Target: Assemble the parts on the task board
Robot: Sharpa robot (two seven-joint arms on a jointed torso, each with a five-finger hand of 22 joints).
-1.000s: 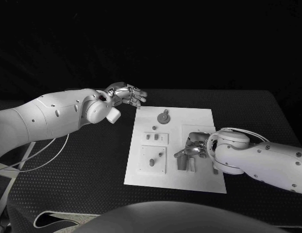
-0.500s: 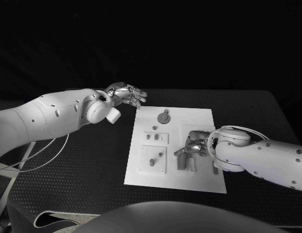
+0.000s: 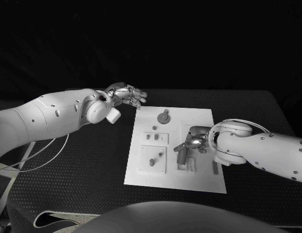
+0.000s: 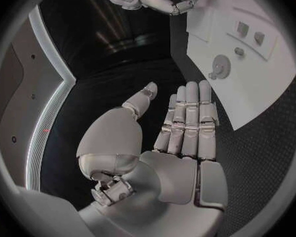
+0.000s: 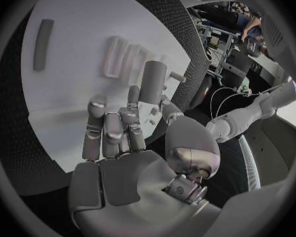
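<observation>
**Task board: right hand holds a peg over it**

The task board point(image 3: 172, 145) lies at the table's middle. We see the right hand point(image 3: 193, 142) above the board's middle, pinching a short grey peg point(image 5: 153, 82) between thumb and finger. The left hand point(image 3: 126, 94) hovers off the board's far left corner, fingers straight and close together, holding nothing.
</observation>
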